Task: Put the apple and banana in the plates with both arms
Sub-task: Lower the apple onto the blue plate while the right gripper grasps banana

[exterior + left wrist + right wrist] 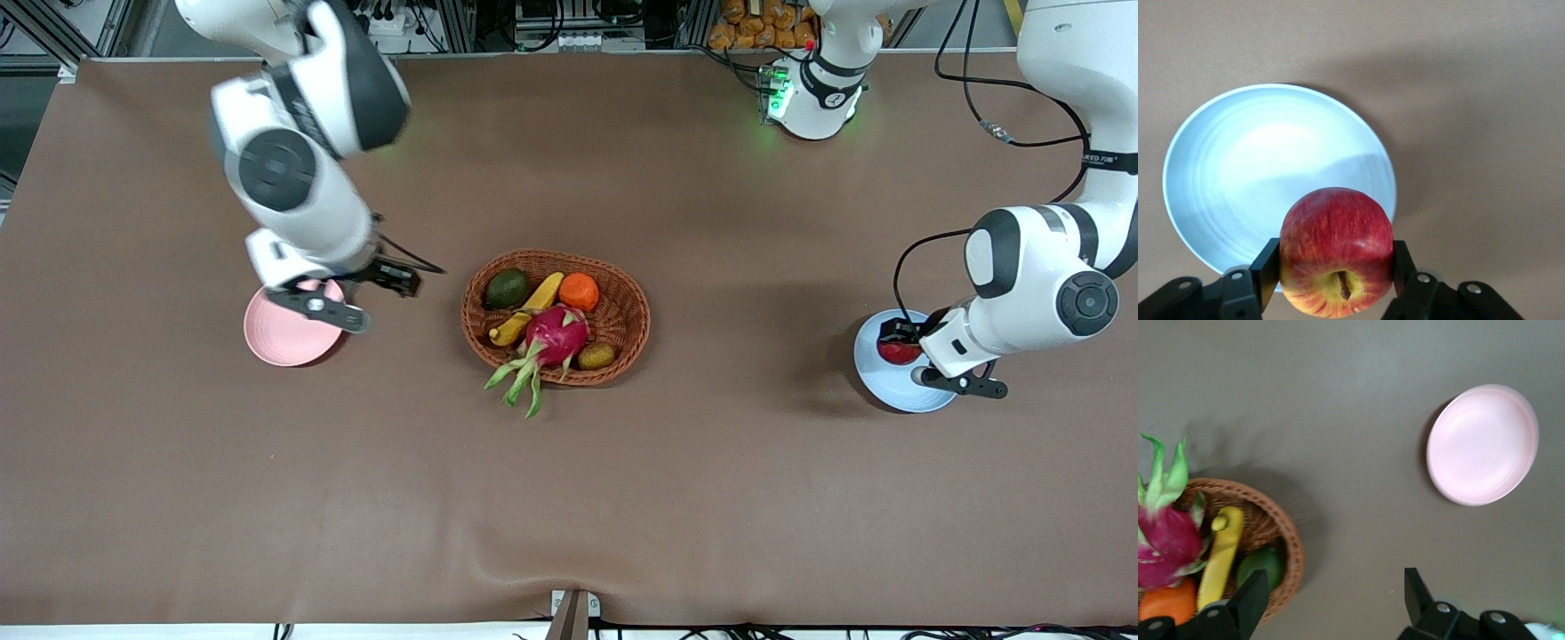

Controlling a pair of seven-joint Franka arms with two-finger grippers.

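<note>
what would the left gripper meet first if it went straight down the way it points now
Probably the blue plate. The left gripper, shut on the apple, hangs over the plate's edge, so the apple would touch first near the rim; depth is unclear, and it might clip the table.

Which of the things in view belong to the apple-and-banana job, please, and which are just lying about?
Job:
- apple, held in the left claw above the blue plate
- banana, in the basket
- pink plate
- right claw, open

Lying about:
- dragon fruit
- orange
- avocado
</note>
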